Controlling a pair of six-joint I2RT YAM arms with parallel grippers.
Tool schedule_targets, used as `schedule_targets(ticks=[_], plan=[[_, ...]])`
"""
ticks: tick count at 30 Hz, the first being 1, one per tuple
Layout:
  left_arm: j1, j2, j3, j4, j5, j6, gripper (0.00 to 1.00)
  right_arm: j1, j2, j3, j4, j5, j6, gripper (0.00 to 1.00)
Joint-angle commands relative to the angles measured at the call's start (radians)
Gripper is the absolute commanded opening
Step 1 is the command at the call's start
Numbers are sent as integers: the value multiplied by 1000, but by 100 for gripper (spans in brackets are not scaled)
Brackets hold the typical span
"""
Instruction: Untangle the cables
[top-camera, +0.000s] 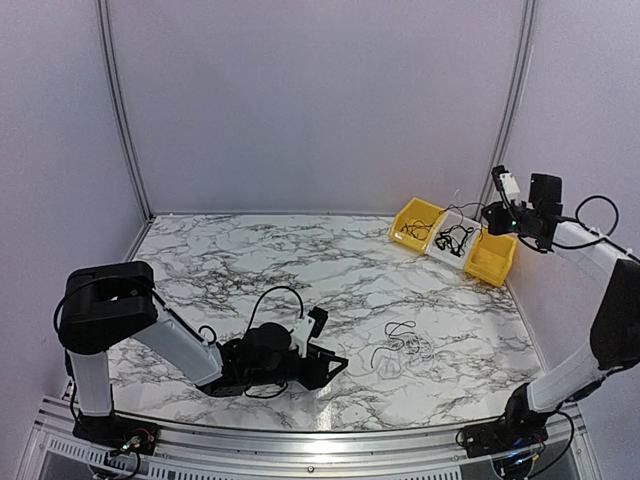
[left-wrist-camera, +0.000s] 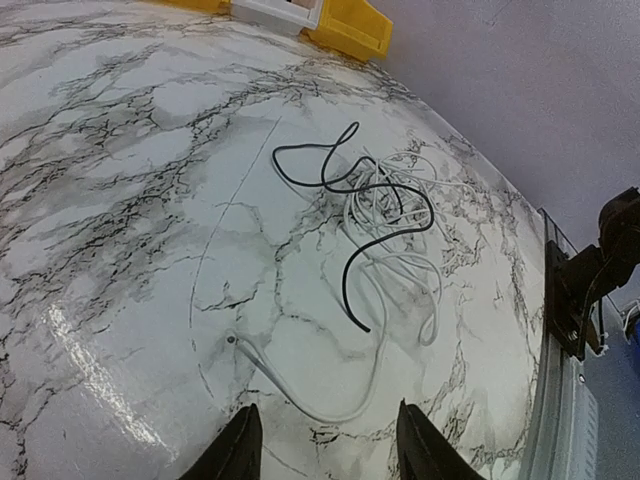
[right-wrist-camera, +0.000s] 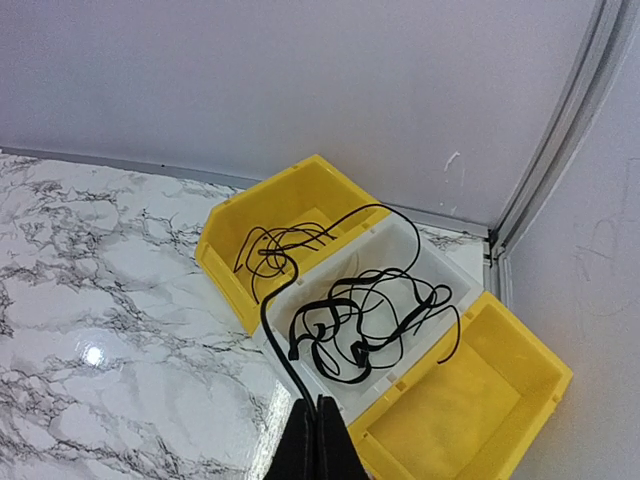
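Observation:
A loose tangle of thin white and black cables (top-camera: 402, 345) lies on the marble table right of centre. In the left wrist view, one black cable (left-wrist-camera: 352, 262) winds over white cables (left-wrist-camera: 385, 205) just ahead of my fingers. My left gripper (left-wrist-camera: 325, 448) is open and empty, low over the table (top-camera: 318, 322), short of the tangle. My right gripper (right-wrist-camera: 318, 425) hovers above the bins (top-camera: 497, 212), shut on a black cable (right-wrist-camera: 272, 330) that rises from the left yellow bin (right-wrist-camera: 225, 250). More black cables (right-wrist-camera: 365, 320) lie tangled in the white bin (right-wrist-camera: 440, 275).
Three bins stand in a row at the back right: yellow (top-camera: 415, 222), white (top-camera: 450, 243), yellow (top-camera: 492, 260). The right yellow bin (right-wrist-camera: 470, 400) holds nothing. White walls close the back and sides. The right arm's base (left-wrist-camera: 600, 270) stands at the table edge.

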Motion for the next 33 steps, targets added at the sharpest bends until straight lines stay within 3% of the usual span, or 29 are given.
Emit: schedule_targets(ticks=[1, 6, 13, 19, 33], plan=[[-3, 34, 31, -2, 30, 23, 48, -17, -72, -83, -29, 112, -53, 0], [-3, 35, 32, -2, 31, 20, 48, -64, -17, -62, -56, 203, -18, 0], [-5, 22, 11, 4, 9, 2, 48, -71, 167, 83, -63, 265, -14, 0], [-5, 15, 3, 6, -1, -6, 48, -70, 292, 221, -36, 427, -33, 0], [-5, 35, 18, 5, -1, -17, 48, 18, 620, 638, -151, 454, -155, 0]])
